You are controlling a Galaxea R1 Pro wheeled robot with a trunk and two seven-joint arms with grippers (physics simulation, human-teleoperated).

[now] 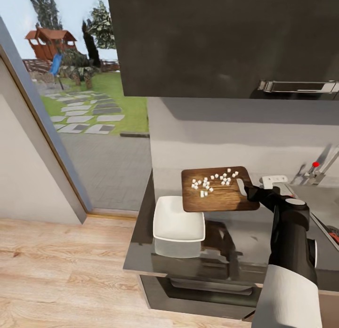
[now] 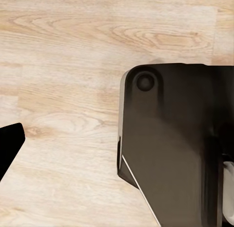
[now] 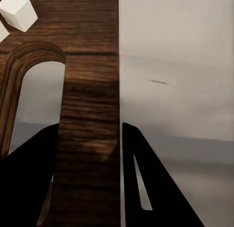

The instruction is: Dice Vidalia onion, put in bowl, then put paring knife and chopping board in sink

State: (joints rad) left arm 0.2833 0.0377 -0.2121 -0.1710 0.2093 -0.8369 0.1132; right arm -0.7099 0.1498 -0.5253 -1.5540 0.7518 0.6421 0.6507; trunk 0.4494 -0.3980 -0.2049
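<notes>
Above the glossy grey bench (image 1: 141, 252), the right hand (image 1: 248, 192) pinches the dark brown wooden chopping board (image 1: 219, 201) by its slot end, lifted so the whitish diced onion (image 1: 212, 181) can tip toward the shallow white bowl (image 1: 176, 222); the left hand's state I cannot tell.

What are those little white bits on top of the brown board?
Small whitish onion cubes lie scattered on the chopping board, which the right gripper holds by its slotted end, partly over the white bowl. The gripper covers that end.

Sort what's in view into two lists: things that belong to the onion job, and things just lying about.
Job: chopping board held by the right gripper, diced onion on it, bowl, countertop, sink.

Lying about: upper cabinet, wooden floor, garden playhouse.
</notes>
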